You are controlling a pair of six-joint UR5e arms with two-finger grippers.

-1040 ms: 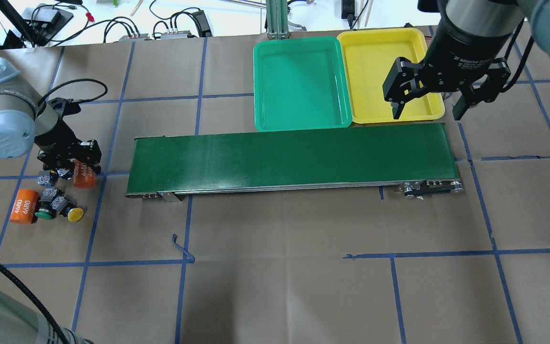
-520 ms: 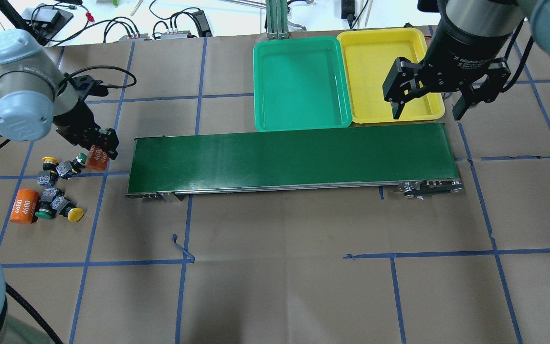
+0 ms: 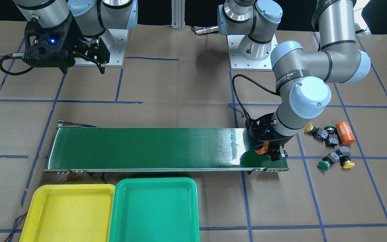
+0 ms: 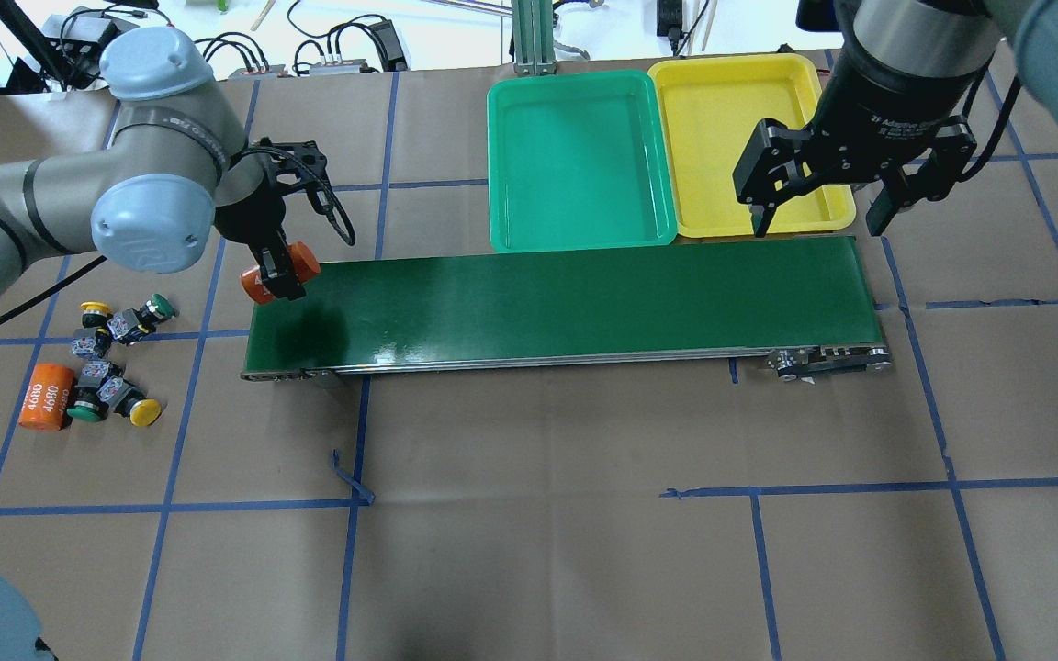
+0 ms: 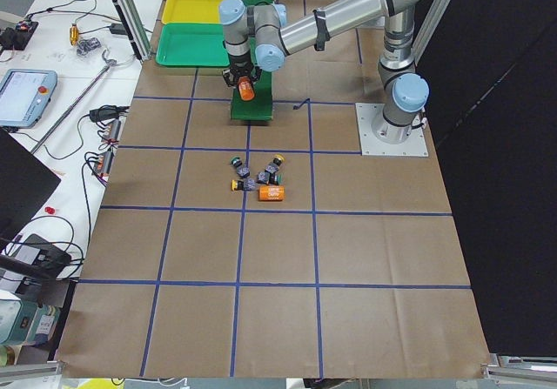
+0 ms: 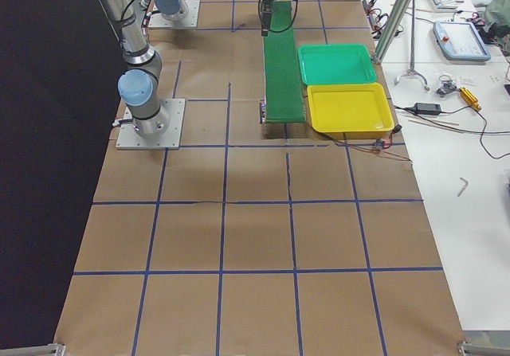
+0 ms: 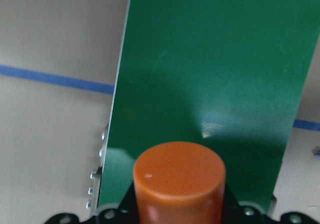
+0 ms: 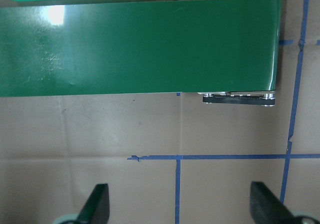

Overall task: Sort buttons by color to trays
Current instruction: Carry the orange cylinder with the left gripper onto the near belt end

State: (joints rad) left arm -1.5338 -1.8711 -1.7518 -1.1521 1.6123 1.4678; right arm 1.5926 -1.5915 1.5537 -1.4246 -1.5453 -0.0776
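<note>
Buttons [image 4: 114, 389] are lying, all four of them, on the brown paper [image 4: 538, 569] at our left end of the table. They are sitting just beyond the left end of the conveyor belt [image 4: 566, 303] and well apart from both trays. Two are showing yellow caps and two green, and they are resting in two loose pairs. The pair nearer to us is lying right beside an orange cylinder marked "4680" [image 4: 44, 408].

We are carrying a second orange cylinder [image 7: 179, 179] in our left gripper [image 4: 279, 275], with the fingers clamped against its sides. It is hanging over the left end of the belt, close to the far edge. In the left wrist view the green belt is stretching away beneath it. We cannot tell whether the cylinder is touching the belt.

We are keeping our right gripper [image 4: 818, 220] raised high near the belt's right end, with its fingers spread wide and gripping nothing.

The green tray [image 4: 575, 156] and the yellow tray [image 4: 731, 119] are sitting side by side against the far edge of the belt. Their rims are touching, and the yellow one is lying further to our right.
</note>
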